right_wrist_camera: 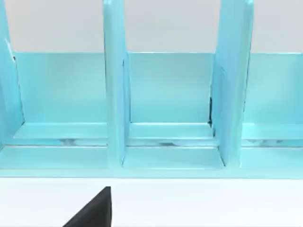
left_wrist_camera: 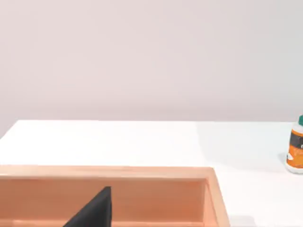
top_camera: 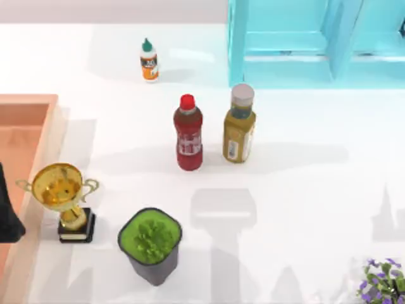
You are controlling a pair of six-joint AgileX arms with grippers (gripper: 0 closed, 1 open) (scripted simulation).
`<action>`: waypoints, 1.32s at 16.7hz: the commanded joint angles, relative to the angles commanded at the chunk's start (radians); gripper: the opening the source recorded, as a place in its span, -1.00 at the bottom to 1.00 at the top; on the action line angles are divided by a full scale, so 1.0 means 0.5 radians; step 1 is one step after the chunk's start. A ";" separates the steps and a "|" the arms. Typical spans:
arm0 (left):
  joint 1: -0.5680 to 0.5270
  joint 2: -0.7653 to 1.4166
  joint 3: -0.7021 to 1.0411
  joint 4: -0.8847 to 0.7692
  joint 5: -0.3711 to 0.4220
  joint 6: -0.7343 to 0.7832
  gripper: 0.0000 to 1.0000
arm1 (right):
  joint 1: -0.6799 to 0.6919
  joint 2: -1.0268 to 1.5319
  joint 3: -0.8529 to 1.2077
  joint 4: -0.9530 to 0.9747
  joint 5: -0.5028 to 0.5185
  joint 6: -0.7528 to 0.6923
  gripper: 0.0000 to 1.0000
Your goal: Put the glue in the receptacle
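Observation:
The glue (top_camera: 149,60) is a small white bottle with a teal pointed cap and an orange label. It stands upright at the back of the table, left of centre, and also sits at the edge of the left wrist view (left_wrist_camera: 296,150). The receptacle (top_camera: 28,104), a salmon-orange box with light raised walls, lies at the table's left edge. My left arm (top_camera: 7,218) hangs over it, and a dark part of the left gripper (left_wrist_camera: 94,213) shows above the box's inside wall (left_wrist_camera: 142,172), far from the glue. My right gripper (right_wrist_camera: 94,213) is parked facing the turquoise shelf.
A red bottle (top_camera: 188,133) and a yellow-brown bottle (top_camera: 240,125) stand mid-table. A gold trophy (top_camera: 63,196) and a dark pot of green plant (top_camera: 150,244) stand near the front left. The turquoise shelf unit (top_camera: 285,44) fills the back right. Purple flowers (top_camera: 383,282) sit at the front right corner.

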State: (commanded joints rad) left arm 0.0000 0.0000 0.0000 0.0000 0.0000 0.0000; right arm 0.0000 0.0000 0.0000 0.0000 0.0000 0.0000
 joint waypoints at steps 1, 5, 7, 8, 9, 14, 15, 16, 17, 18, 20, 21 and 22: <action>0.000 0.000 0.000 0.000 0.000 0.000 1.00 | 0.000 0.000 0.000 0.000 0.000 0.000 1.00; -0.037 0.124 0.088 0.055 -0.029 -0.014 1.00 | 0.000 0.000 0.000 0.000 0.000 0.000 1.00; -0.088 0.313 0.212 0.133 -0.071 -0.034 1.00 | 0.000 0.000 0.000 0.000 0.000 0.000 1.00; -0.120 0.440 0.290 0.182 -0.097 -0.047 1.00 | 0.000 0.000 0.000 0.000 0.000 0.000 1.00; -0.155 0.587 0.377 0.237 -0.126 -0.061 1.00 | 0.000 0.000 0.000 0.000 0.000 0.000 1.00; -0.365 1.614 0.894 0.560 -0.299 -0.144 1.00 | 0.000 0.000 0.000 0.000 0.000 0.000 1.00; -0.410 1.861 1.007 0.630 -0.336 -0.162 1.00 | 0.000 0.000 0.000 0.000 0.000 0.000 1.00; -0.456 2.112 1.122 0.699 -0.373 -0.180 1.00 | 0.000 0.000 0.000 0.000 0.000 0.000 1.00; -0.501 2.364 1.237 0.768 -0.410 -0.198 1.00 | 0.000 0.000 0.000 0.000 0.000 0.000 1.00; -0.545 2.614 1.352 0.836 -0.446 -0.215 1.00 | 0.000 0.000 0.000 0.000 0.000 0.000 1.00; -0.629 3.091 1.573 0.966 -0.516 -0.248 1.00 | 0.000 0.000 0.000 0.000 0.000 0.000 1.00; -0.669 3.310 1.677 1.026 -0.548 -0.264 1.00 | 0.000 0.000 0.000 0.000 0.000 0.000 1.00; -0.707 3.512 1.775 1.084 -0.579 -0.279 1.00 | 0.000 0.000 0.000 0.000 0.000 0.000 1.00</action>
State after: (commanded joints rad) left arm -0.3535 1.7561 0.8874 0.5418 -0.2893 -0.1393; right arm 0.0000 0.0000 0.0000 0.0000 0.0000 0.0000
